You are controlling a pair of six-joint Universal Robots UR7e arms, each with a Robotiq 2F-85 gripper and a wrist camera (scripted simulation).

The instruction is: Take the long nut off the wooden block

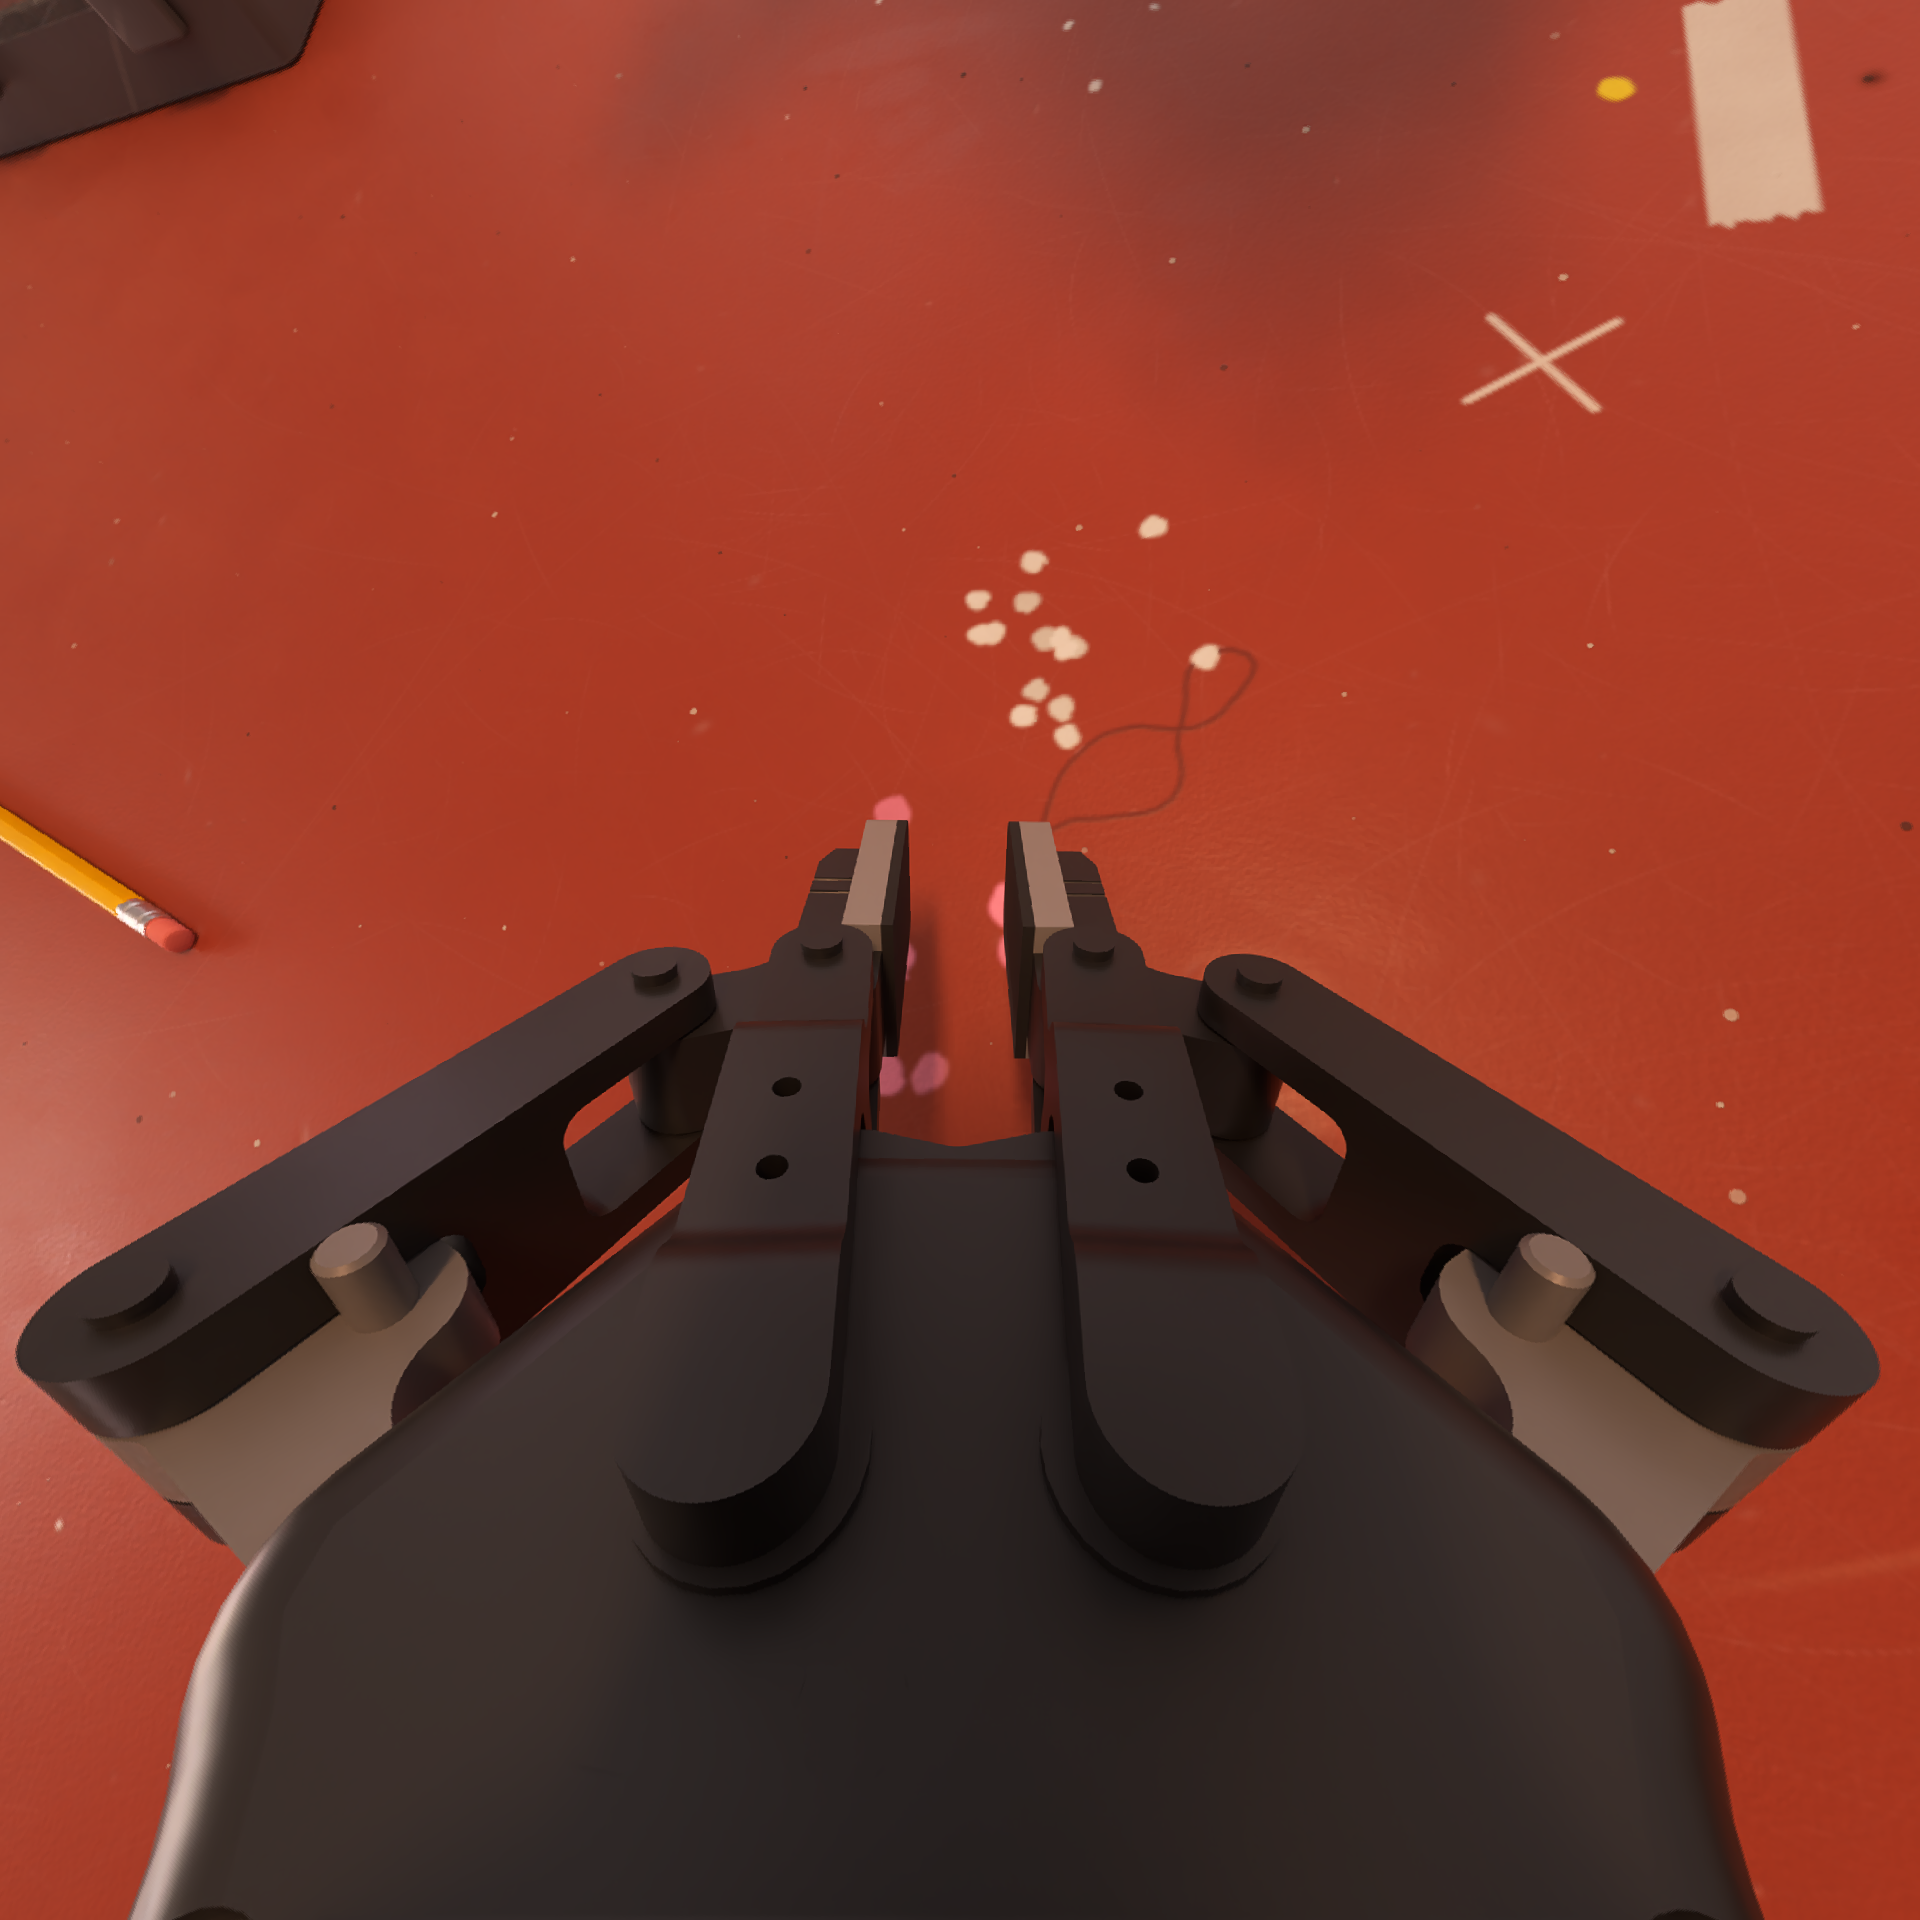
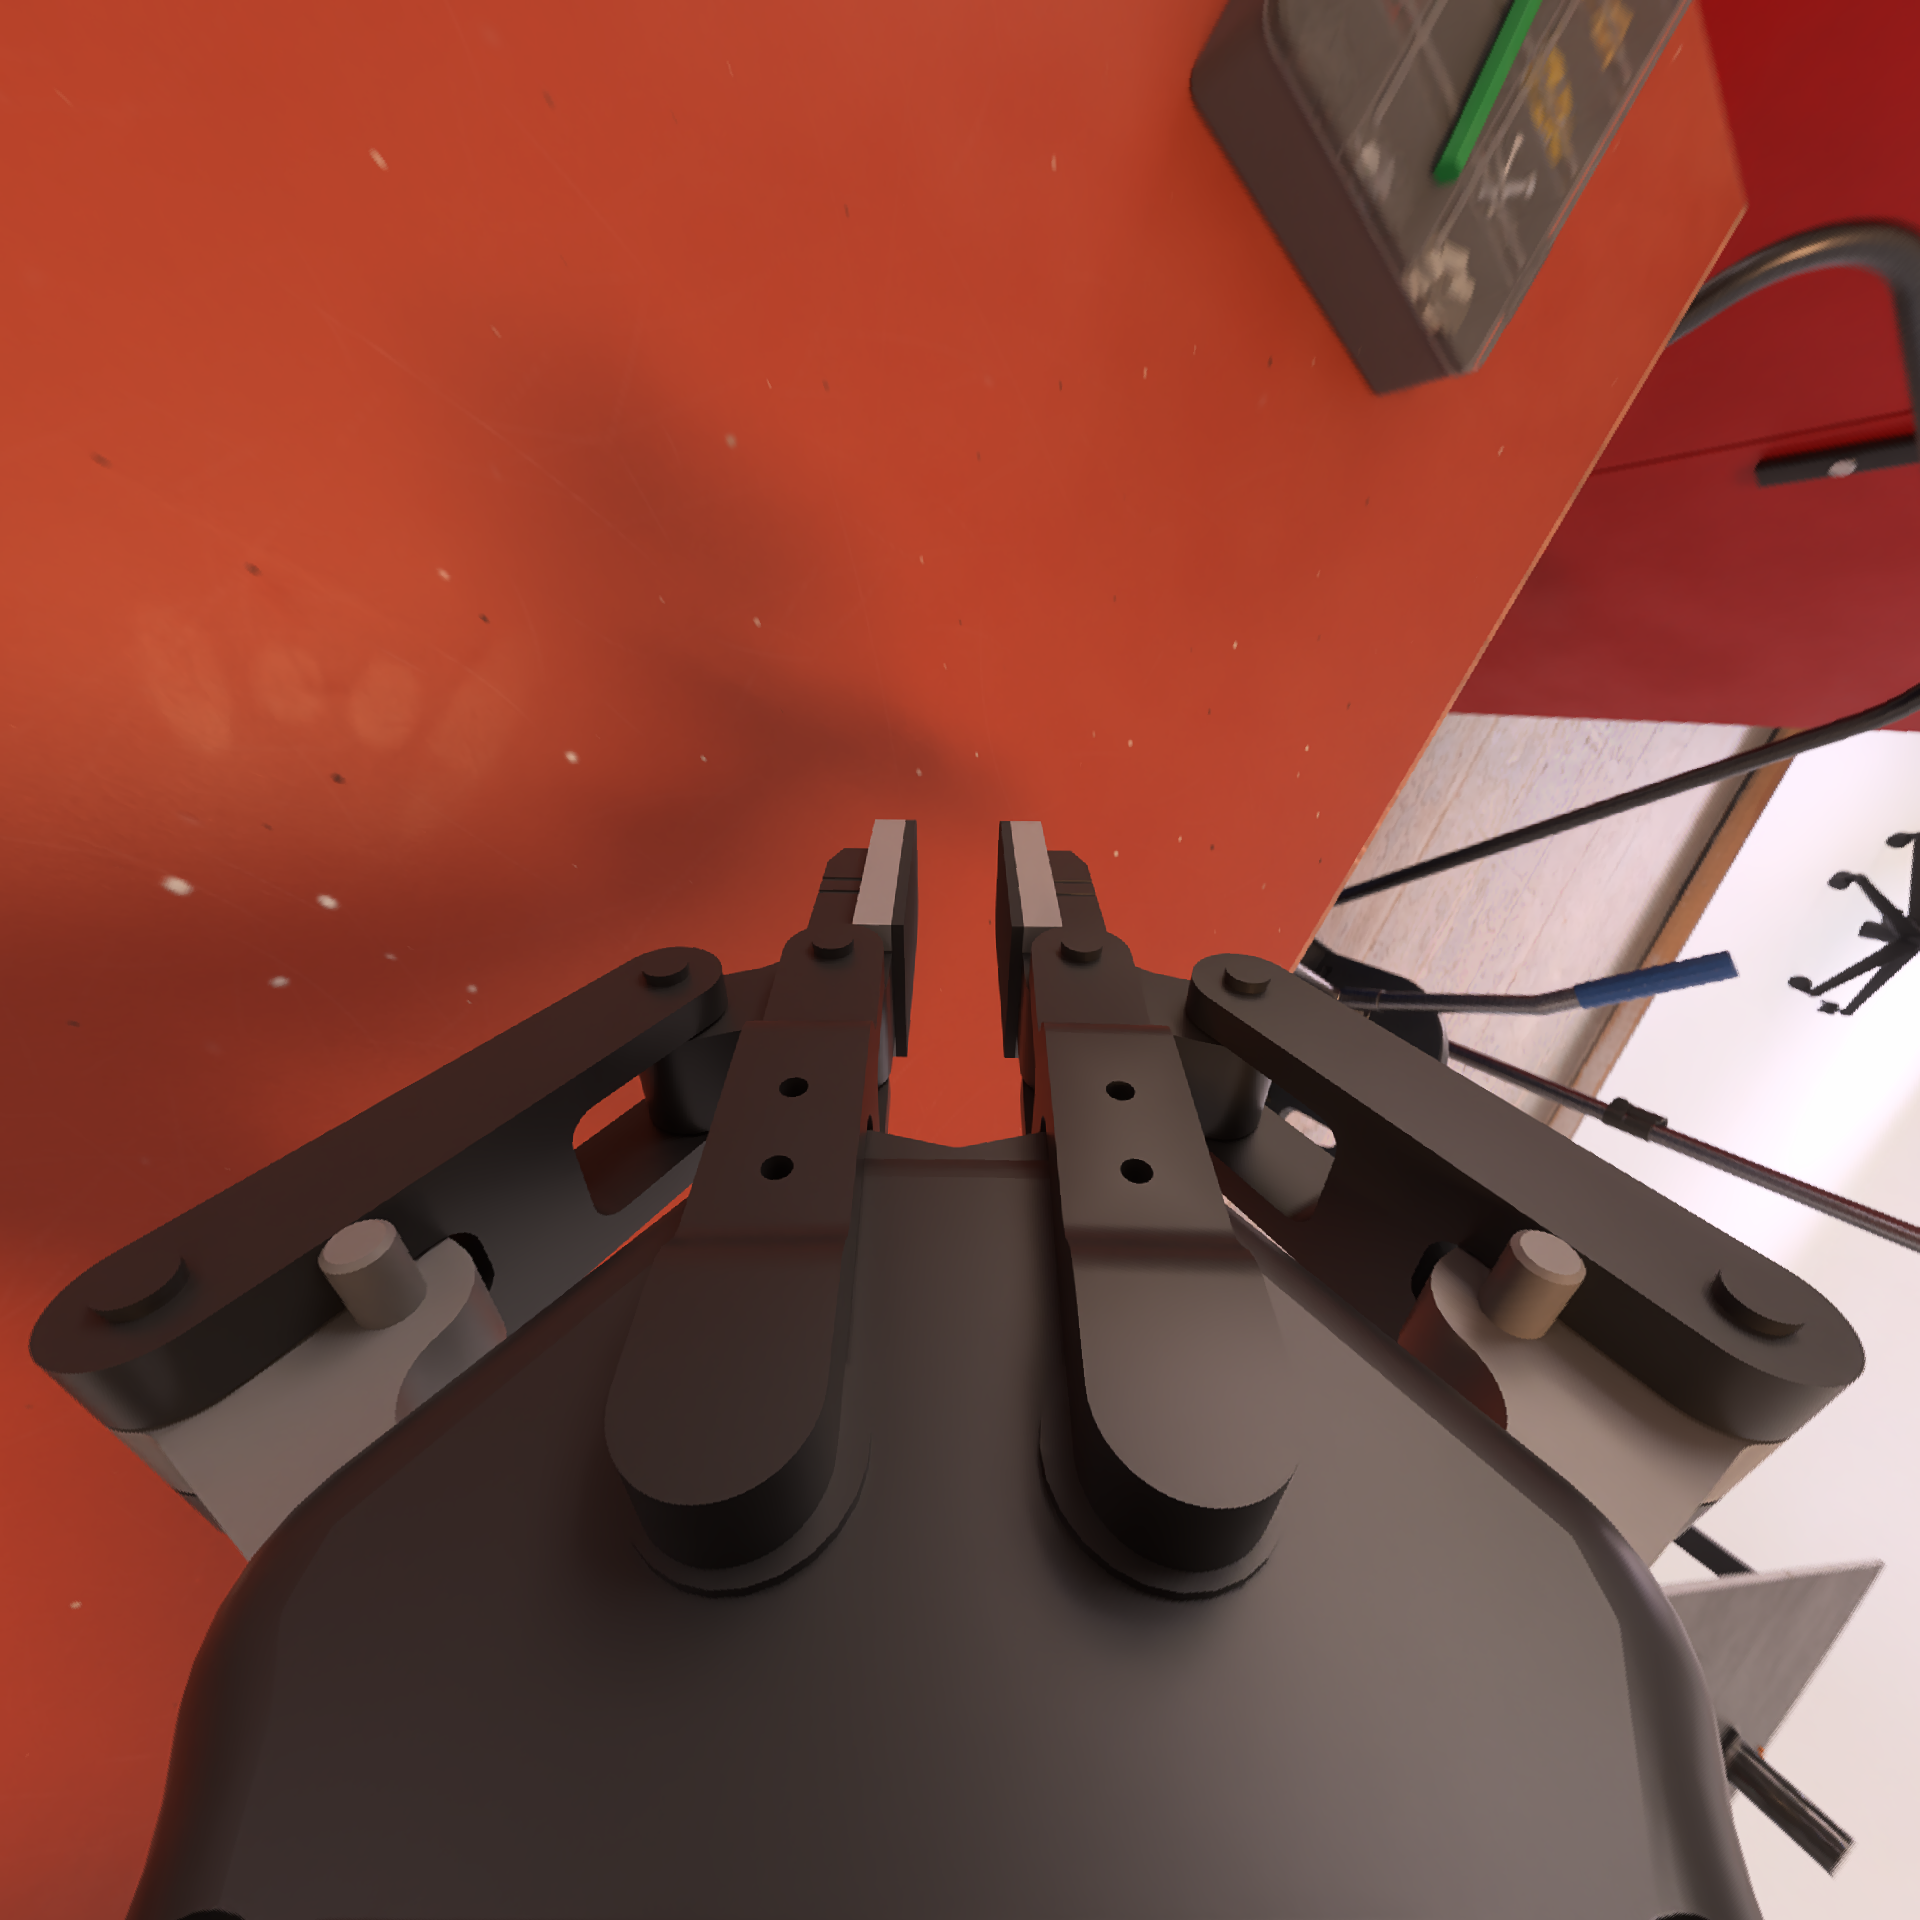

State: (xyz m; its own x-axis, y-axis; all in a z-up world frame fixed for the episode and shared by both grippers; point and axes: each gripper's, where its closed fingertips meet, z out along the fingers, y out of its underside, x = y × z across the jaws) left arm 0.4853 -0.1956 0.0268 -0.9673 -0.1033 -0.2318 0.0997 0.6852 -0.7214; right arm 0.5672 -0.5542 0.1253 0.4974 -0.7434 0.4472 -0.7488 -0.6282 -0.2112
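Two dark metal fingers of the left gripper (image 1: pixel 957 831) stand a little apart, with a narrow gap between the grey pads, and nothing is held in this gap. Below them lies the red scratched table top (image 1: pixel 520 520). Ahead of the jaws there is a group of small cream paint spots (image 1: pixel 1029 649), and a thin dark curled line (image 1: pixel 1164 743) runs just beside the right finger. Far to the left of the jaws lies a yellow pencil with a pink eraser end (image 1: pixel 99 883). Far ahead on the right are a pale chalk cross (image 1: pixel 1543 362) and a strip of beige tape (image 1: pixel 1751 114).

In the right wrist view, the right gripper (image 2: pixel 957 831) has the same narrow opening and holds nothing. Ahead and to the right of its jaws a dark grey box with a clear lid and a green bar (image 2: pixel 1444 166) sits near the table edge.

The long nut and the wooden block do not show in either view.
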